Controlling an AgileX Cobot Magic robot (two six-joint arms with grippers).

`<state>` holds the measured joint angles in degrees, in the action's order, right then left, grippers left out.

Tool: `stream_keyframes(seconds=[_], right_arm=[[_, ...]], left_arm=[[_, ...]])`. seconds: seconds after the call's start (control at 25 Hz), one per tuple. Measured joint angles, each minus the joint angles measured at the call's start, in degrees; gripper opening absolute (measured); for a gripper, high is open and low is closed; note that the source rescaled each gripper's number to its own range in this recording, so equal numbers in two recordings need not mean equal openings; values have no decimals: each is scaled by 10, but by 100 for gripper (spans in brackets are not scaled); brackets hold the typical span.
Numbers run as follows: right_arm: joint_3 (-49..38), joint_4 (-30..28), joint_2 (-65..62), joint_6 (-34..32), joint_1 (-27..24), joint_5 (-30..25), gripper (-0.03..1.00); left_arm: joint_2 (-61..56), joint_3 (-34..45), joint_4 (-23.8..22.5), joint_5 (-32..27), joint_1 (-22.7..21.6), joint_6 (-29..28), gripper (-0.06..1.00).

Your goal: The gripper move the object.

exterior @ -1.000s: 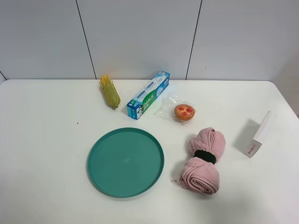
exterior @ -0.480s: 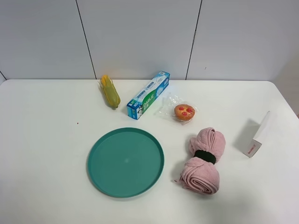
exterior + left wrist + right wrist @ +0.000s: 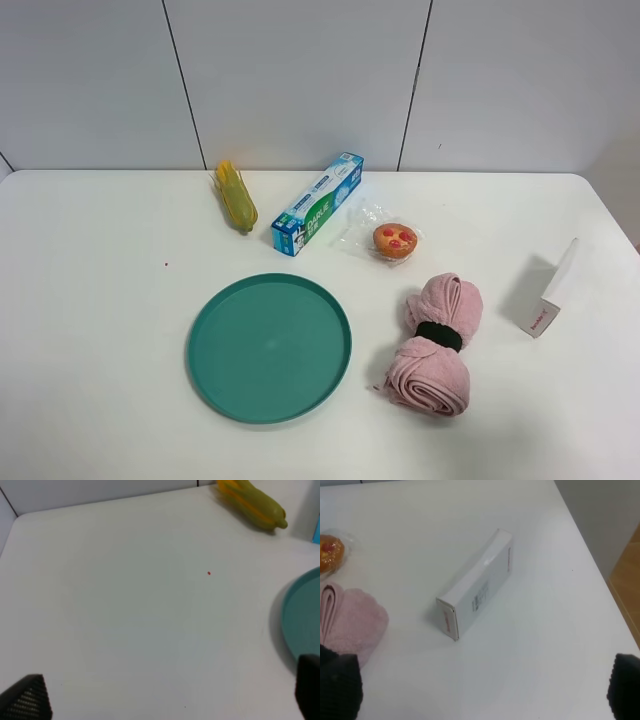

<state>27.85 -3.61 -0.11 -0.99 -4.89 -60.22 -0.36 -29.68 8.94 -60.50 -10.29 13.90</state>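
Observation:
The muffin (image 3: 395, 240), orange-brown with red spots in a crinkly clear wrapper, lies on the white table right of centre, behind the pink towel roll. It also shows at the edge of the right wrist view (image 3: 329, 552). Neither arm shows in the exterior high view. In the left wrist view my left gripper (image 3: 167, 700) is open and empty over bare table, with only its black fingertips (image 3: 27, 700) showing. In the right wrist view my right gripper (image 3: 482, 690) is open and empty, its fingertips (image 3: 626, 680) wide apart, near the white box and well away from the muffin.
A teal plate (image 3: 268, 347) sits front centre. A yellow corn cob (image 3: 236, 196) and a blue box (image 3: 317, 203) lie at the back. A pink towel roll (image 3: 437, 344) lies right of the plate. A white box (image 3: 553, 290) stands near the right edge.

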Motion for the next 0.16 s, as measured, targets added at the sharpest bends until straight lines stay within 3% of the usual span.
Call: stream_keyframes(seconds=[0.16], right_arm=[[0,0,0,0,0,0,100]], left_arm=[[0,0,0,0,0,0,100]])
